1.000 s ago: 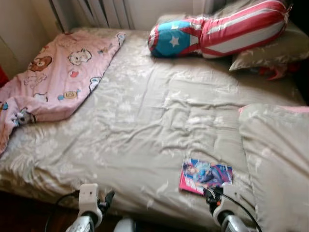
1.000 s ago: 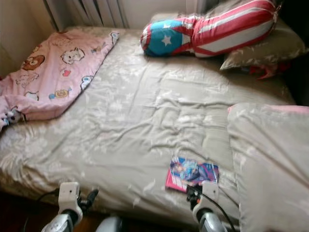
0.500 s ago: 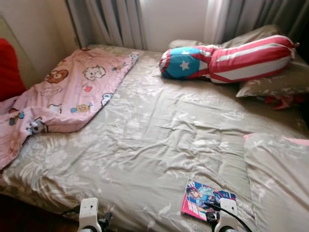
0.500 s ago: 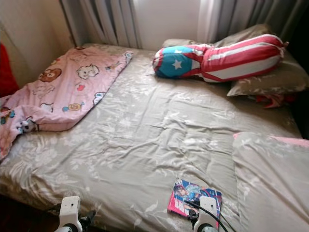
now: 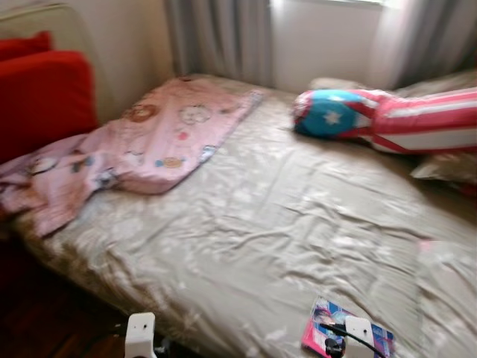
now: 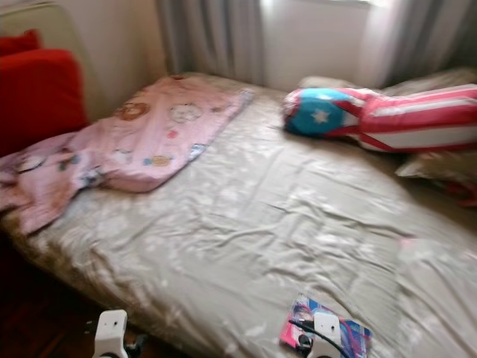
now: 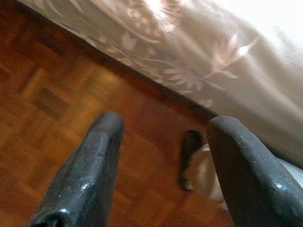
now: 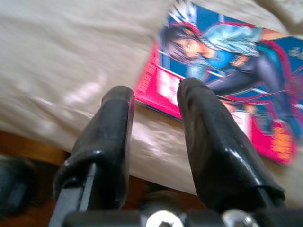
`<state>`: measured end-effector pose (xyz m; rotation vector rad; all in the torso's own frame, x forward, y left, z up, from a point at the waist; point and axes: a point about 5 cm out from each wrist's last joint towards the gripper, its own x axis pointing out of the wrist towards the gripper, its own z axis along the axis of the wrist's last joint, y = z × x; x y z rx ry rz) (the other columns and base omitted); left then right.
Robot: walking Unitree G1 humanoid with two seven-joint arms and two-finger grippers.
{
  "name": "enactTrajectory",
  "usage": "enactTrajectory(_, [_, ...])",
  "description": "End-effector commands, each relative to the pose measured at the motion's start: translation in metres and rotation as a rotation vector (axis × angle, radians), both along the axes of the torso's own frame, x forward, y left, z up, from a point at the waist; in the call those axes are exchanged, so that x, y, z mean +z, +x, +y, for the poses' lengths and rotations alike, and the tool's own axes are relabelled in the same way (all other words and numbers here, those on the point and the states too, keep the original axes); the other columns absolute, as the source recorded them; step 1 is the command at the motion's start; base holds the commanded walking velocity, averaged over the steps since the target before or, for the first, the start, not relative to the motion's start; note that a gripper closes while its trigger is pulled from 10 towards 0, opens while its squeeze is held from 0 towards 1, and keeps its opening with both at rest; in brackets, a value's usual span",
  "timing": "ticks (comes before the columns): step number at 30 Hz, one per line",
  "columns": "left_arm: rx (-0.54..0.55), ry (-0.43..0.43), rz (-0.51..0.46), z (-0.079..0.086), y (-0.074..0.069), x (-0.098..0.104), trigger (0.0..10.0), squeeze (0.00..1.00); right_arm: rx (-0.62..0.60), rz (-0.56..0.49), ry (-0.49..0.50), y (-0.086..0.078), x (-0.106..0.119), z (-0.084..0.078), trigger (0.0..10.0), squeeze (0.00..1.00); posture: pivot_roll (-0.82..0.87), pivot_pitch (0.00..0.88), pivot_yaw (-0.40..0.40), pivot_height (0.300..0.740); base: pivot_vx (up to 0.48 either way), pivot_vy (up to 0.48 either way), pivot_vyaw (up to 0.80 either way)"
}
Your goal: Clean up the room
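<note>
The right claw (image 8: 154,97) is held slightly open and empty, just short of the comic book (image 8: 227,75) lying at the bed's (image 5: 283,224) near right edge. The left claw (image 7: 163,125) is spread wide and empty above the wooden floor (image 7: 57,94). A pink blanket (image 5: 149,142) is bunched at far left; a striped bolster (image 5: 395,123) lies at far right.

1. No legible text anywhere.
2. Glossy pink-and-blue comic book (image 8: 222,90) on the beige floral bedsheet (image 5: 283,216): white lettering block on the pink cover strip, too blurred to read.
3. Red-white striped bolster pillow with blue end (image 5: 387,123): 2 white stars, no lettering.
</note>
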<state>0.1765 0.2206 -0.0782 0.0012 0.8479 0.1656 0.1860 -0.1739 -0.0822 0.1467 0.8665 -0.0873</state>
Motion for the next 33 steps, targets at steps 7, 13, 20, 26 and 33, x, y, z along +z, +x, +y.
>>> enactTrajectory(7, [-0.012,0.007,-0.024,-0.003,0.006,0.003,10.0,0.00,-0.043,0.050,-0.009,-0.016,-0.007,-0.010,10.0,0.00,0.00,0.000,0.011,0.740,0.000,0.480,0.00])
enactTrajectory(13, [-0.014,0.012,-0.010,0.000,0.001,0.001,10.0,0.00,-0.053,0.052,-0.003,-0.017,-0.007,-0.008,10.0,0.00,0.00,0.000,0.019,0.740,0.000,0.480,0.00])
enactTrajectory(20, [-0.014,0.017,0.002,0.004,-0.003,0.000,10.0,0.00,-0.057,0.060,0.000,-0.020,-0.009,-0.008,10.0,0.00,0.00,0.000,0.022,0.740,0.000,0.480,0.00])
enactTrajectory(26, [-0.015,0.019,0.013,0.006,-0.006,-0.001,10.0,0.00,-0.054,0.064,0.001,-0.022,-0.010,-0.007,10.0,0.00,0.00,0.006,0.023,0.740,0.000,0.480,0.00])
enactTrajectory(33, [-0.013,0.020,0.018,0.008,-0.008,-0.002,10.0,0.00,-0.051,0.066,0.001,-0.022,-0.010,-0.006,10.0,0.00,0.01,0.004,0.022,0.740,0.000,0.480,0.00])
